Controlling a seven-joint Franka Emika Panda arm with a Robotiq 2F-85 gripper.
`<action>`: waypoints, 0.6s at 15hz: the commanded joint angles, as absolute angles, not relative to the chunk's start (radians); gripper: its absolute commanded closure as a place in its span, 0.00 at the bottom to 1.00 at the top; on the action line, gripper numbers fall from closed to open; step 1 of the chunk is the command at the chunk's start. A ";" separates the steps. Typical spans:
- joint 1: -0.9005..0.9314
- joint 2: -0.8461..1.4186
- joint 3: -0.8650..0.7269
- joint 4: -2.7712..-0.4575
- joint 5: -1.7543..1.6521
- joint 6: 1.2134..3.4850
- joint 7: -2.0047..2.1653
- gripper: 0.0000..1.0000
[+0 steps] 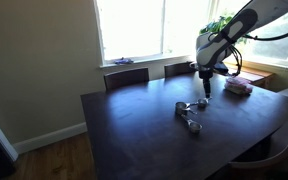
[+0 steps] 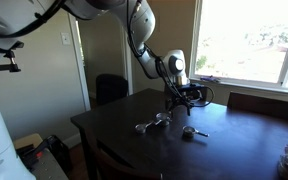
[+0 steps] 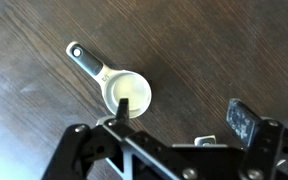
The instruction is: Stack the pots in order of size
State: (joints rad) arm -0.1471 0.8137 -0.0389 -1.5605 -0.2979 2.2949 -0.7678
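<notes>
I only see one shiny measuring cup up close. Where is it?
In the wrist view the measuring cup sits left of centre on the dark table, just beyond the fingers, handle pointing up-left.

The arm (image 1: pixel 236 28) arches over and bends downward; its end effector (image 3: pixel 182 116) points straight down, jaws spread apart, gripping nothing.

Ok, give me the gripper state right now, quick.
Gripper: open, holding nothing, with a small silver measuring cup below it in the wrist view.
</notes>
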 commanded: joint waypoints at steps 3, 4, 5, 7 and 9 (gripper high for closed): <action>-0.106 0.686 -0.066 -1.770 -0.316 2.331 -0.572 0.00; -0.105 0.666 -0.061 -1.814 -0.316 2.358 -0.541 0.00; -0.102 0.649 -0.058 -1.846 -0.320 2.373 -0.518 0.00; -0.100 0.617 -0.047 -1.905 -0.316 2.393 -0.482 0.00; -0.101 0.588 -0.038 -1.953 -0.310 2.416 -0.456 0.00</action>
